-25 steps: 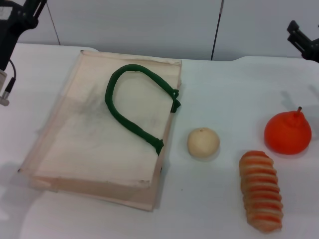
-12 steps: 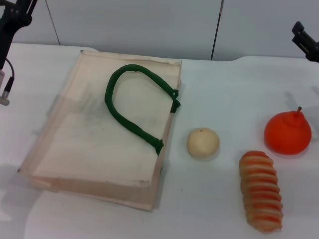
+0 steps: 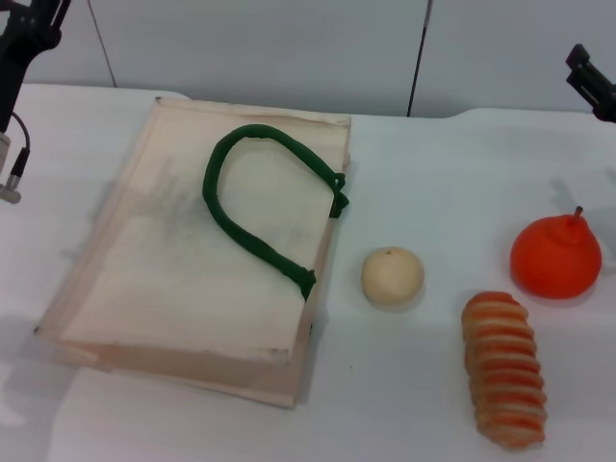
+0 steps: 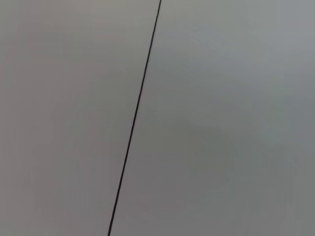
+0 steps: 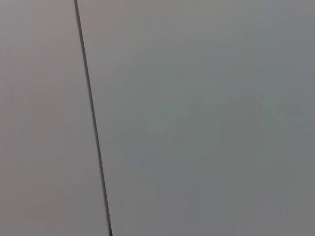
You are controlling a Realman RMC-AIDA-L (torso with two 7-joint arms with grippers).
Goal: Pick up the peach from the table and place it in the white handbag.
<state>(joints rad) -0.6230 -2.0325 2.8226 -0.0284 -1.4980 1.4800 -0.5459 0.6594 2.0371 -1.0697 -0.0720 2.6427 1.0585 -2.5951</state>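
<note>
The white handbag [image 3: 192, 260] lies flat on the table's left half, with its dark green rope handle [image 3: 252, 207] curled on top. No pale-pink peach shows in any view. My left arm [image 3: 21, 43] is raised at the far left corner, above and behind the bag. My right arm [image 3: 592, 82] is raised at the far right edge. Neither arm is near anything on the table. Both wrist views show only a grey wall with a dark seam.
A cream-yellow round fruit [image 3: 392, 276] lies just right of the bag. An orange stemmed pear-shaped fruit [image 3: 555, 255] sits at the right. A ridged orange-striped oblong object [image 3: 503, 371] lies near the front right. The white table [image 3: 433, 173] is bare behind them.
Both arms have drawn a little farther outward toward the frame edges. The bag and the fruits have not moved.
</note>
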